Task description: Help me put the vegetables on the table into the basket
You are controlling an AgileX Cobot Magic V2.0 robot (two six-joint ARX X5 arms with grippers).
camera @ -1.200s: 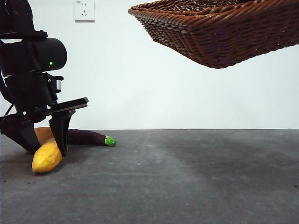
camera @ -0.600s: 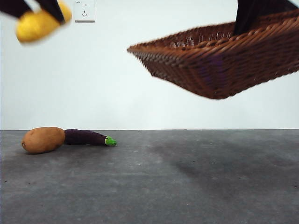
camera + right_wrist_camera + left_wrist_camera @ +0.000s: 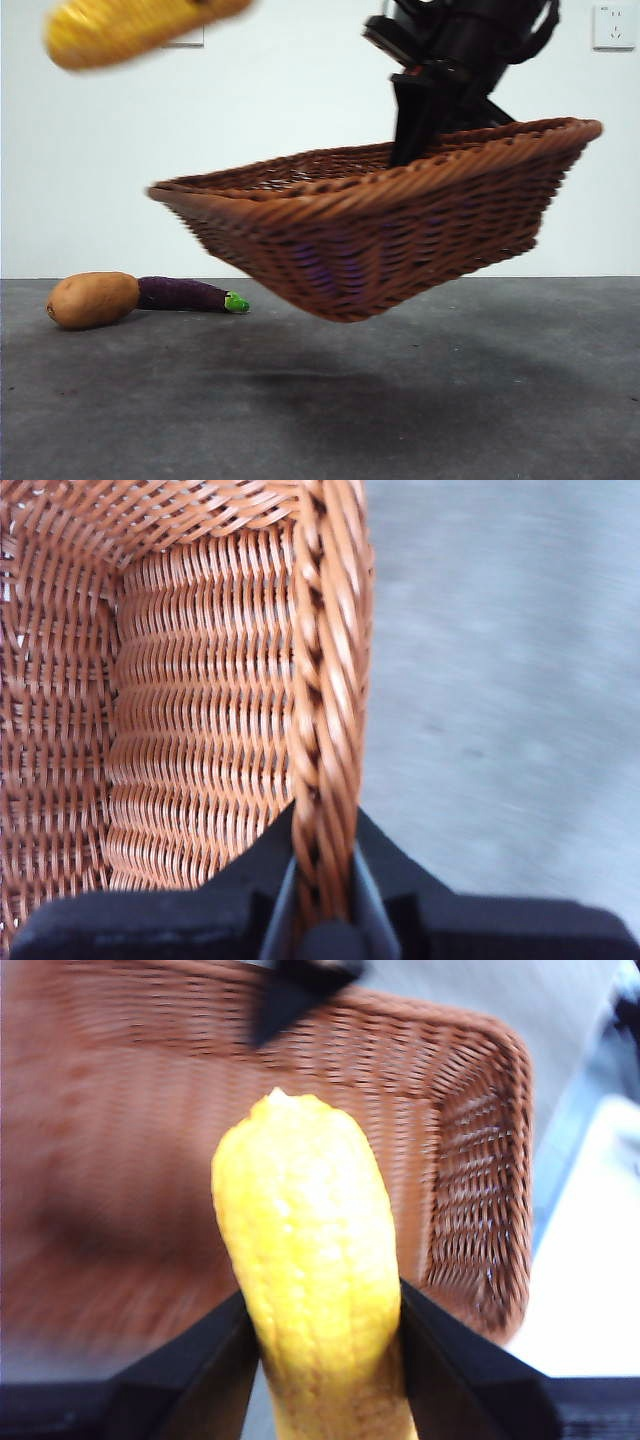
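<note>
One table (image 3: pixel 520 400); one basket (image 3: pixel 380 240) tilted in the air, its rim pinched by the right gripper (image 3: pixel 322 900). One potato (image 3: pixel 92 299) touches one eggplant (image 3: pixel 185 294) on the table. Left gripper (image 3: pixel 325 1335) clamps one yellow vegetable (image 3: pixel 310 1260) above the basket.

the right claw (image 3: pixel 322 920) has matte black wedge jaws beneath a glossy black arm.

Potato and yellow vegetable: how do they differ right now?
The potato lies on the table, touching the eggplant; the yellow vegetable is in the air, clamped in the left gripper over the basket, which the right gripper holds up by its rim. The potato is tan-brown and oval; the yellow vegetable is longer and bumpy. Neither is in the basket yet.
</note>
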